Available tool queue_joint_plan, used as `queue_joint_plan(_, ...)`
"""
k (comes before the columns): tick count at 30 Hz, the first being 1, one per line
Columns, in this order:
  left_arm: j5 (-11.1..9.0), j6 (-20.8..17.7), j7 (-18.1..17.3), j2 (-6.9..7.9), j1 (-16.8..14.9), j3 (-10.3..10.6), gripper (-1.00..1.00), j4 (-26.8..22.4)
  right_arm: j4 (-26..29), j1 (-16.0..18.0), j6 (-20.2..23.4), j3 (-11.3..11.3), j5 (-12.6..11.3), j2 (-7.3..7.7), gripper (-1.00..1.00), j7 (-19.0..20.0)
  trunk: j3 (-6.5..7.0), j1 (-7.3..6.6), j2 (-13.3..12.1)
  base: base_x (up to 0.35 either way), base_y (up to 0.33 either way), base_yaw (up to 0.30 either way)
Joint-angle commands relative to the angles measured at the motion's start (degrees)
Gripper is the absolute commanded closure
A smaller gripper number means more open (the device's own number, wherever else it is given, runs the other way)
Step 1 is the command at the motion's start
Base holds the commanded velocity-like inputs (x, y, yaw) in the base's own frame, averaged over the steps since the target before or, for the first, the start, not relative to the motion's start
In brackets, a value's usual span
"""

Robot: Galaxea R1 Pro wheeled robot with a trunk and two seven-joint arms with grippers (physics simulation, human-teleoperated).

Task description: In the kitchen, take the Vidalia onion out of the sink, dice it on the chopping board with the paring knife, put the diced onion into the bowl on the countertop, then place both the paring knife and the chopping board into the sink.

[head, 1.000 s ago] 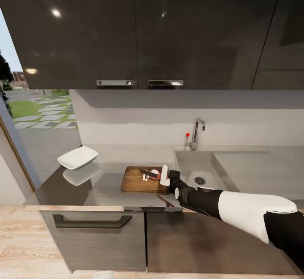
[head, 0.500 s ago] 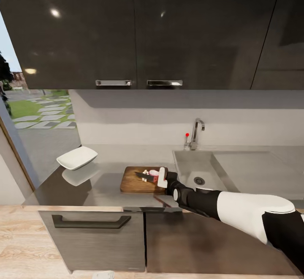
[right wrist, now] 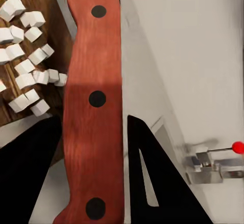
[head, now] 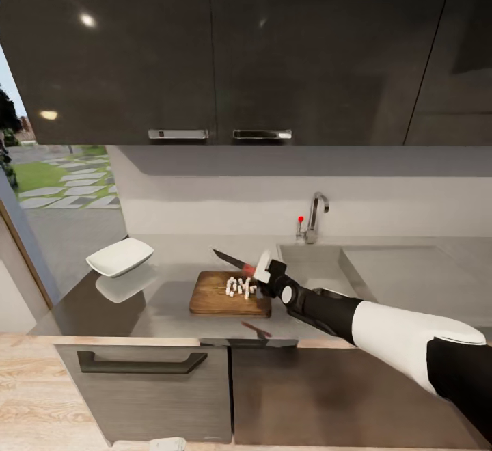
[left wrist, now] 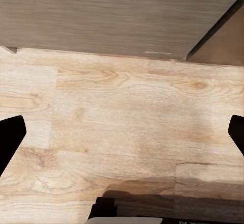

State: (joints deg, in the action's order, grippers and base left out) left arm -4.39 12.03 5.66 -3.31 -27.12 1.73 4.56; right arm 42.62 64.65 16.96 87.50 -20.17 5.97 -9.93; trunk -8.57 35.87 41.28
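Dark glossy wall cabinets (head: 225,48) with two steel bar handles (head: 178,134) hang high above the fingers. Below and nearer than the fingers sit a grey drawer front with a dark pull handle (head: 142,362) and a brown cabinet door (head: 328,389). A light wooden plank floor (left wrist: 122,127) lies beneath. Far to the left, a window (head: 51,184) shows grass and paving stones.

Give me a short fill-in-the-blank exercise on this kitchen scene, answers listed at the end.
1. The right hand is shut on the paring knife's ____ handle.
2. The diced onion lies on the ____.
3. The bowl sits on the countertop, on the board's side away from the ____.

Answers: red; chopping board; sink
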Motion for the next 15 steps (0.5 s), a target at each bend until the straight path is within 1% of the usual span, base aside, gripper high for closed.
queue_joint_plan(1, -0.4, 0.4, 0.1, -0.03, -0.1, 0.2, -1.00, 0.3, 0.2, 0.1, 0.2, 0.2, -0.6, 0.11, 1.00, -0.6, -0.10, 0.02, 0.1, 0.000, 0.000, 0.000)
queue_joint_plan(5, -0.4, 0.4, 0.1, -0.03, -0.1, 0.2, -1.00, 0.3, -0.3, 0.1, 0.0, -0.6, -0.5, 0.44, 1.00, -1.0, -0.10, 0.02, 0.1, 0.000, 0.000, 0.000)
queue_joint_plan(7, -0.4, 0.4, 0.1, -0.03, -0.1, 0.2, -1.00, 0.3, -0.8, 0.1, -0.5, -1.2, -0.7, 1.13, 1.00, -1.7, -0.10, 0.02, 0.1, 0.000, 0.000, 0.000)
queue_joint_plan(8, -0.4, 0.4, 0.1, -0.03, -0.1, 0.2, -1.00, 0.3, -1.3, 0.1, -1.5, -3.1, -0.9, 1.46, 1.00, -1.9, -0.10, 0.02, 0.1, 0.000, 0.000, 0.000)
queue_joint_plan(9, -0.4, 0.4, 0.1, -0.03, -0.1, 0.2, -1.00, 0.3, -2.5, 0.1, -3.4, -7.6, -1.1, 1.98, 1.00, -2.0, -0.10, 0.02, 0.1, 0.000, 0.000, 0.000)
queue_joint_plan(10, -0.4, 0.4, 0.1, -0.03, -0.1, 0.2, -1.00, 0.3, -3.7, 0.1, -4.7, -11.5, -1.2, 2.38, 1.00, -1.8, -0.10, 0.02, 0.1, 0.000, 0.000, 0.000)
queue_joint_plan(11, -0.4, 0.4, 0.1, -0.03, -0.1, 0.2, -1.00, 0.3, -4.4, 0.1, -5.2, -14.0, -1.5, 2.68, 1.00, -1.6, -0.10, 0.02, 0.1, 0.000, 0.000, 0.000)
queue_joint_plan(12, -0.4, 0.4, 0.0, -0.03, -0.1, 0.2, -1.00, 0.3, -5.6, 0.1, -5.7, -17.4, -2.6, 3.04, 1.00, -1.0, -0.10, 0.02, 0.1, 0.000, 0.000, 0.000)
queue_joint_plan(13, -0.4, 0.4, 0.0, -0.03, -0.1, 0.2, -1.00, 0.3, -6.6, 0.1, -6.0, -19.8, -4.3, 3.25, 1.00, -0.2, -0.10, 0.02, 0.1, 0.000, 0.000, 0.000)
queue_joint_plan(14, -0.4, 0.4, 0.0, -0.03, -0.1, 0.2, -1.00, 0.3, -7.4, 0.1, -6.2, -21.1, -6.7, 3.48, 1.00, 0.7, -0.10, 0.02, 0.1, 0.000, 0.000, 0.000)
queue_joint_plan(15, -0.4, 0.4, 0.0, -0.03, -0.1, 0.2, -1.00, 0.3, -8.1, 0.1, -6.3, -21.8, -9.7, 3.93, 1.00, 1.4, -0.10, 0.02, 0.1, 0.000, 0.000, 0.000)
